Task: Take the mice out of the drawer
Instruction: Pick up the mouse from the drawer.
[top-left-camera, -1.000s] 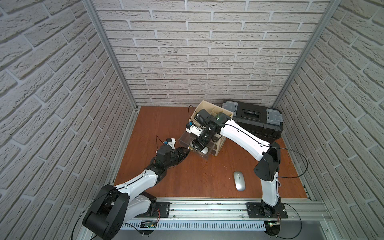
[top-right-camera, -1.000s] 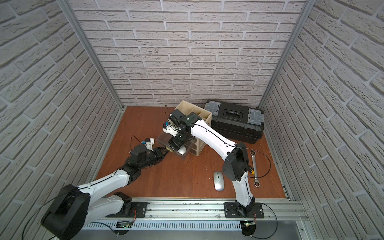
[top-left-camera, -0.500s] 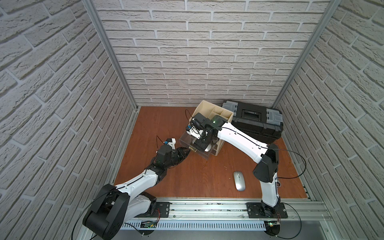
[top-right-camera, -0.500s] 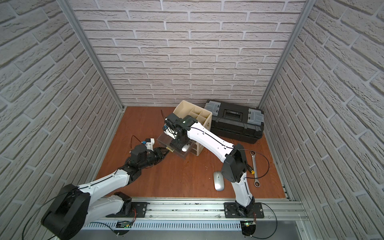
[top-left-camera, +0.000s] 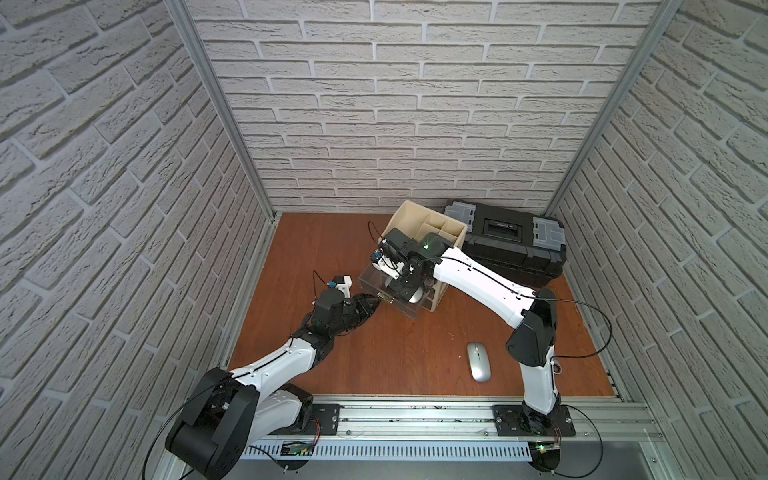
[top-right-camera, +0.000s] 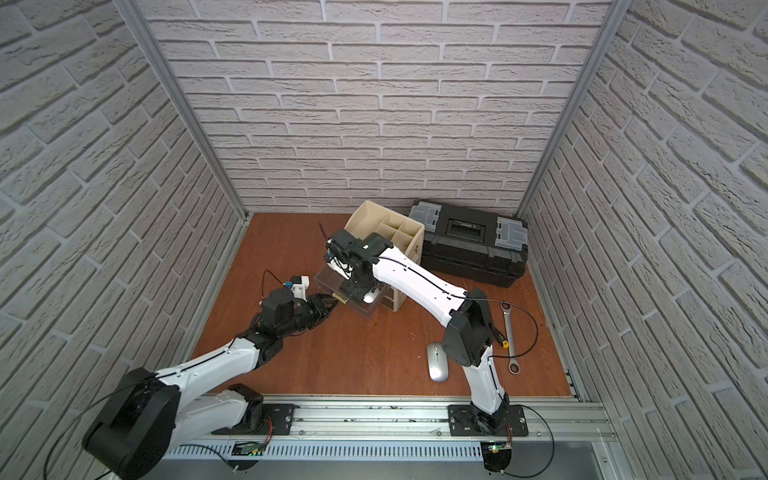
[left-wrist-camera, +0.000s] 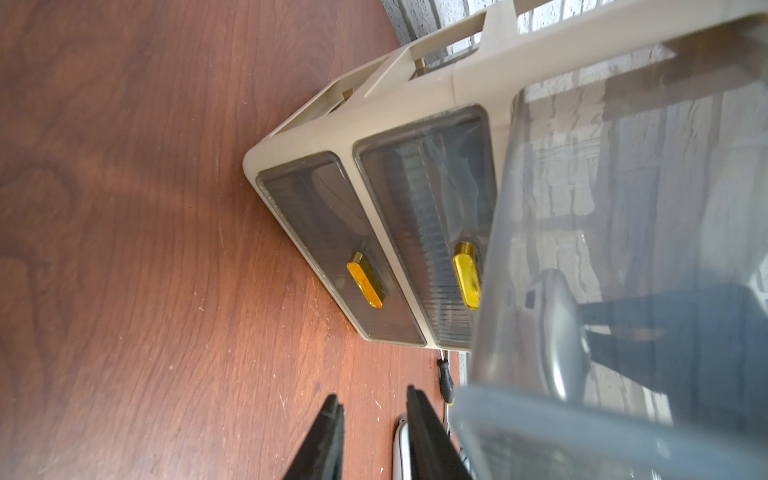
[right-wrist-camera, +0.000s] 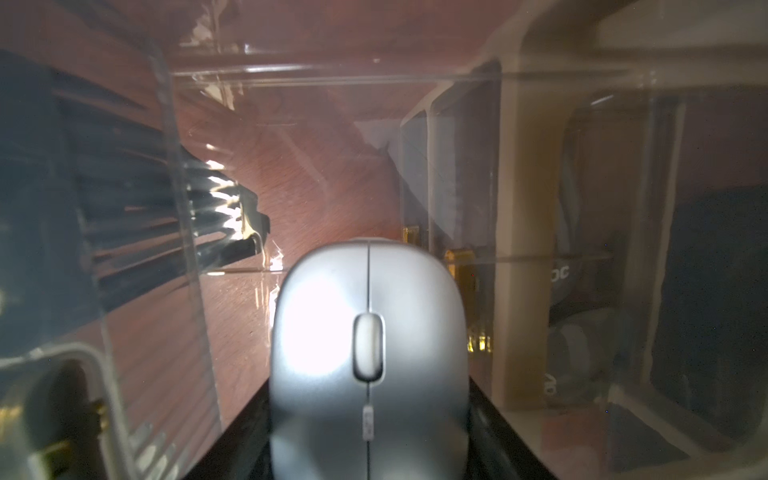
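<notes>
On my brown wooden desk (top-left-camera: 332, 249), the beige organiser (top-left-camera: 399, 222) at twelve o'clock has its clear plastic drawer (top-left-camera: 374, 280) out. My right tool (right-wrist-camera: 369, 380) straddles a slim silver mouse (right-wrist-camera: 365, 324) inside; clamped or not, I cannot tell. My left tool (left-wrist-camera: 372, 392), at the drawer's eight o'clock, stands narrowly apart, empty.

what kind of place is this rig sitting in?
Likely a lab mock-up booth, not a real room: white faux-brick wall panels, aluminium corner posts, and an aluminium mounting rail along the brown wood-grain tabletop.

Black toolbox (top-right-camera: 469, 245) — lid shut, steel wrench (top-right-camera: 509, 332) lying flat on the wooden tabletop (top-right-camera: 365, 345)
</notes>
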